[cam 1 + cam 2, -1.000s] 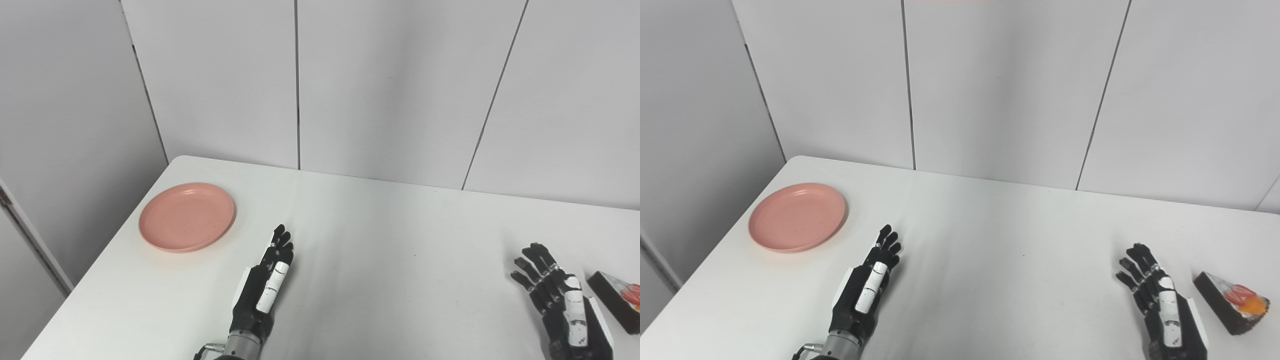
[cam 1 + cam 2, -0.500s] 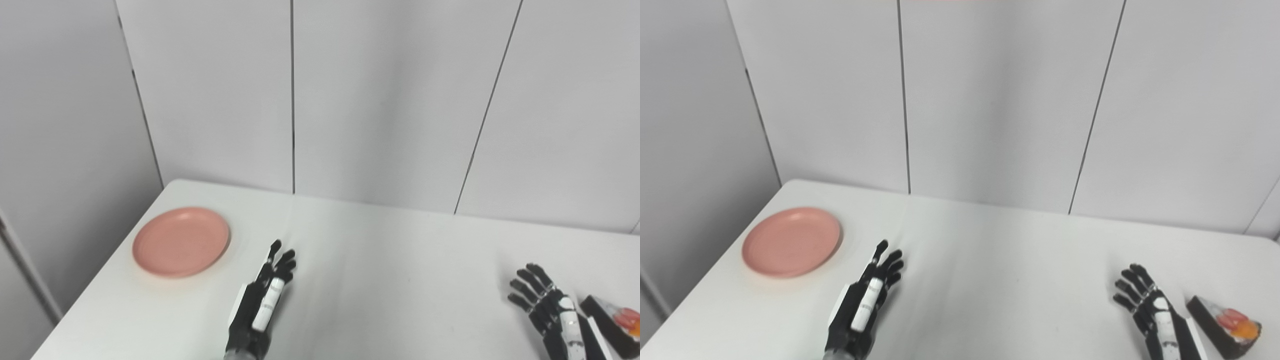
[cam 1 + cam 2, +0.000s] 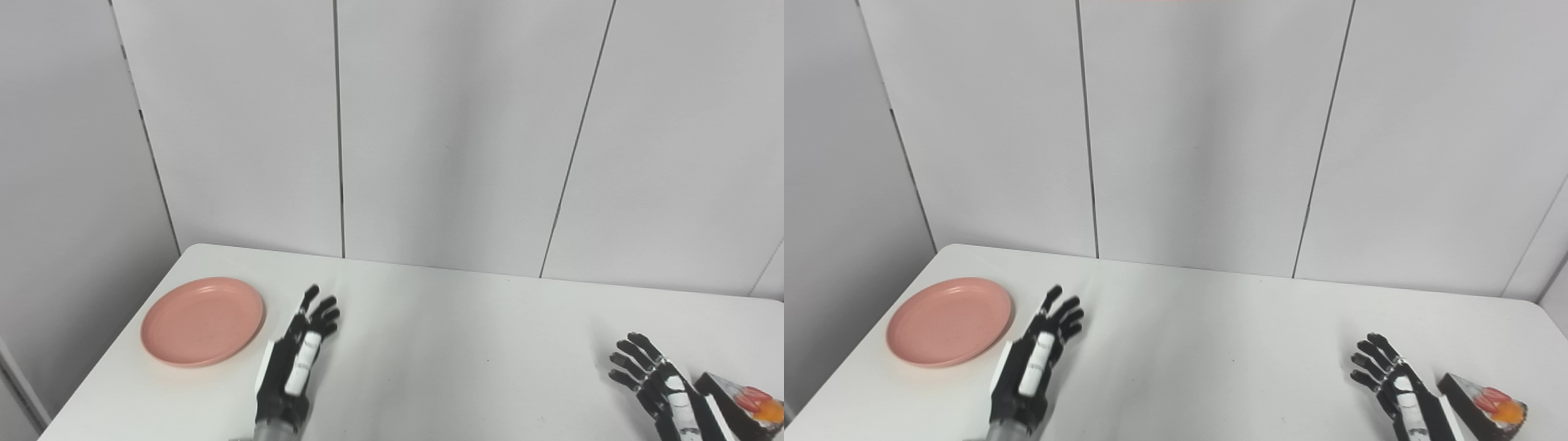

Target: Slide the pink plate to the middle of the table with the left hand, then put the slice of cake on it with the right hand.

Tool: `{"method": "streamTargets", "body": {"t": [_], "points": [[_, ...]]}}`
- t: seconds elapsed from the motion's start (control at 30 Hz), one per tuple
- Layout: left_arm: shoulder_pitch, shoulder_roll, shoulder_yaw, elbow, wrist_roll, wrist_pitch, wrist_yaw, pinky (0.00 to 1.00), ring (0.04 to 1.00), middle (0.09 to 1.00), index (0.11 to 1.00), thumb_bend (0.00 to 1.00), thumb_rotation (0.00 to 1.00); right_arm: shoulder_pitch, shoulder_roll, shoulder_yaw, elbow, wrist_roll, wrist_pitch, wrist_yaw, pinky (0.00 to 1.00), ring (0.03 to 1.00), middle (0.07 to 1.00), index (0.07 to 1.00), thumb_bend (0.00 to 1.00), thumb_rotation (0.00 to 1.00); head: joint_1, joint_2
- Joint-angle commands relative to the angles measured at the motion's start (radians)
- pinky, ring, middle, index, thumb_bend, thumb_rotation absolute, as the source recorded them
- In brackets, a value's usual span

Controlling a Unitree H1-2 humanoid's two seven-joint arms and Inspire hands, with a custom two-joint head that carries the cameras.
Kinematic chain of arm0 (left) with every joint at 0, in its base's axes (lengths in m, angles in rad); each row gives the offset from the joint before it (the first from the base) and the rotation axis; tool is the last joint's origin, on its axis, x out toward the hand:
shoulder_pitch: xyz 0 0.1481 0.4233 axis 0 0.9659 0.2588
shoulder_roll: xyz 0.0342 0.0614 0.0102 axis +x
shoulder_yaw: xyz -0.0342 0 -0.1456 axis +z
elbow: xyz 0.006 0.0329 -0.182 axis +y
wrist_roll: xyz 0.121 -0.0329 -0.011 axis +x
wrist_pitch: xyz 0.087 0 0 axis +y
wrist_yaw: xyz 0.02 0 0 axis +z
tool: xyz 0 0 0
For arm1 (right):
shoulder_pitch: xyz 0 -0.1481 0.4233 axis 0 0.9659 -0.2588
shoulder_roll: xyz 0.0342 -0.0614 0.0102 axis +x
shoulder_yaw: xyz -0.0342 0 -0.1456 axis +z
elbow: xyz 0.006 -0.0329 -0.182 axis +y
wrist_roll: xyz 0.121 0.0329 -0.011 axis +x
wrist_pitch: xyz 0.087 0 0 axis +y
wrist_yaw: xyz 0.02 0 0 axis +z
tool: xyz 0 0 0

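Note:
A round pink plate [image 3: 203,321] lies flat near the table's left edge, nothing on it. My left hand [image 3: 296,362] hovers just right of the plate, open, fingers spread and pointing away from me, not touching it. A dark slice of cake [image 3: 1482,408] with red and orange topping sits at the right front of the table. My right hand [image 3: 1396,388] rests open just left of the cake, apart from it, its wrist cut off by the picture's bottom edge.
The white table [image 3: 465,343] runs to a grey panelled wall [image 3: 429,122] at the back. Its left edge [image 3: 116,343] drops off close beside the plate. Its right corner [image 3: 1546,318] is near the cake.
The camera has tilted upward, so the whole scene sits lower in the picture. My left hand has moved forward and left, closer to the plate, with its fingers spread wider. The right hand stays by the cake.

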Motion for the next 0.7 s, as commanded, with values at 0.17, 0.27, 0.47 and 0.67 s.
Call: {"method": "streamTargets", "body": {"t": [0.17,0.27,0.47,0.67], "points": [[-0.199,0.104,0.024,0.008,0.011,-0.093,-0.004,0.83,0.830,0.849,0.852,0.81,0.79,0.114,0.069,0.017,0.141,-0.011,-0.034,-0.004,0.78,0.820,0.839,0.848,0.90,0.89,0.001,0.003],[-0.266,0.156,0.038,0.048,0.015,-0.073,0.001,0.81,0.806,0.816,0.788,0.85,0.80,0.110,0.073,0.017,0.145,-0.010,-0.032,-0.004,0.78,0.819,0.836,0.847,0.91,0.88,-0.003,0.005],[-0.380,0.281,0.049,0.217,0.104,-0.166,0.028,0.75,0.780,0.788,0.768,0.78,0.82,0.112,0.079,0.022,0.132,-0.022,-0.026,-0.012,0.78,0.819,0.833,0.850,0.90,0.89,-0.007,0.011],[-0.459,0.382,0.065,0.402,0.159,-0.219,0.071,0.77,0.771,0.816,0.794,0.76,0.84,0.113,0.084,0.023,0.128,-0.034,-0.026,-0.019,0.77,0.814,0.826,0.853,0.90,0.90,-0.014,0.020]]}}
